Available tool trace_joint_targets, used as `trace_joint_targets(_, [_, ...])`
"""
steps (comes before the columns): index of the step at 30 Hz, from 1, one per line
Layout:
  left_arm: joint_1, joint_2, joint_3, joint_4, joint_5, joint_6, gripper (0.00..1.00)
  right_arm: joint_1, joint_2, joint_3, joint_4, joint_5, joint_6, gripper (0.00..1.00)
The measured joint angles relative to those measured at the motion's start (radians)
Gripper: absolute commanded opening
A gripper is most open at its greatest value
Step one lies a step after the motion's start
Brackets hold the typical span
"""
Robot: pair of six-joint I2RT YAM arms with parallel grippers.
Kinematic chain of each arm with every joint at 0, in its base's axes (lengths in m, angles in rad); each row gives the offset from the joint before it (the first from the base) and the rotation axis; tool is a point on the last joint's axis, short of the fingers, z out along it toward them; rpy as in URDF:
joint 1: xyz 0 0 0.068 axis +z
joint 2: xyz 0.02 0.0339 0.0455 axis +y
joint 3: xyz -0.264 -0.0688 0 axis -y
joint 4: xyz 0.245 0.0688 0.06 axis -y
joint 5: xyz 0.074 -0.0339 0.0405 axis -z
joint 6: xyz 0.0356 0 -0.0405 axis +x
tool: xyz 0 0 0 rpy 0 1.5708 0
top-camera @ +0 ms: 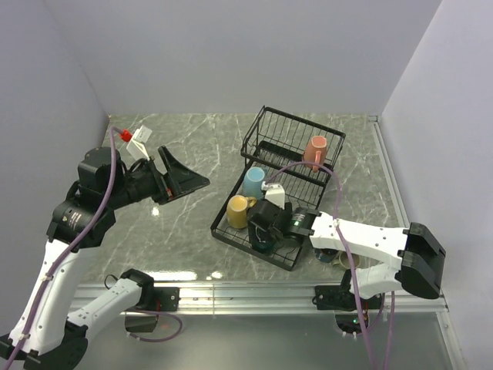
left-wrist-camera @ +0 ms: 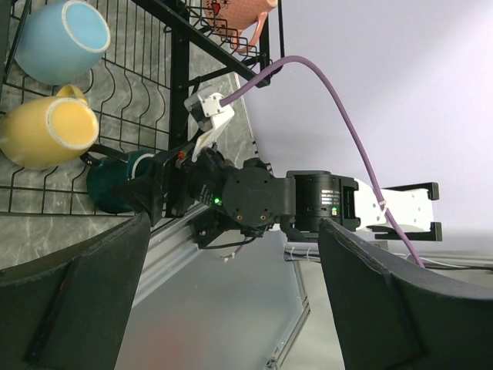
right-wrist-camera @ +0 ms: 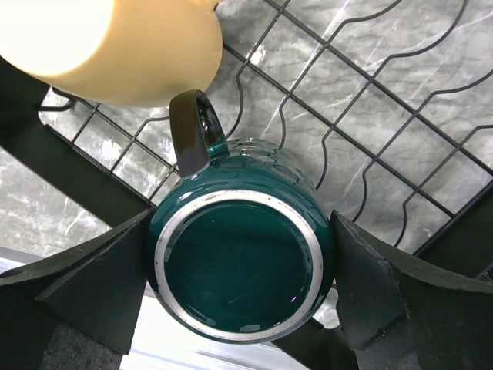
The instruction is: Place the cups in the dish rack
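From above, the black wire two-tier dish rack (top-camera: 296,127) sits right of centre on the grey marbled table (top-camera: 154,247). Four mugs are in it: a salmon pink mug (top-camera: 316,152) in the raised basket, then a light blue mug (top-camera: 254,182), a yellow-cream mug (top-camera: 237,211) and a dark teal-green mug (top-camera: 262,245) on the flat tray. The right claw (top-camera: 266,227) covers most of the teal one. The left claw (top-camera: 185,179) hangs over bare table, well apart from the rack, spread wide and empty. Left wrist view: the same four mugs, with the right arm's black wrist in front of the teal one and a purple cable (left-wrist-camera: 347,116) looping above it. Right wrist view: the teal mug's ringed round end faces the camera and its handle points at the yellow mug. The fingers (right-wrist-camera: 100,285) sit against both its sides, gripping it.
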State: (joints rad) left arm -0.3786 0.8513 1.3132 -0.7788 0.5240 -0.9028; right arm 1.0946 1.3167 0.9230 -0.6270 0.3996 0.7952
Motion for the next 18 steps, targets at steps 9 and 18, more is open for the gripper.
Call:
trace_joint_targets(9, [0.0,-0.005,0.0,-0.012,-0.006,0.004,0.95,0.039,0.046,0.014,0.004,0.023,0.001,0.88])
trace_joint_targets(18, [0.0,-0.017,0.0,-0.011,-0.007,0.006,0.94,0.053,0.057,0.035,-0.043,0.043,0.023,0.95])
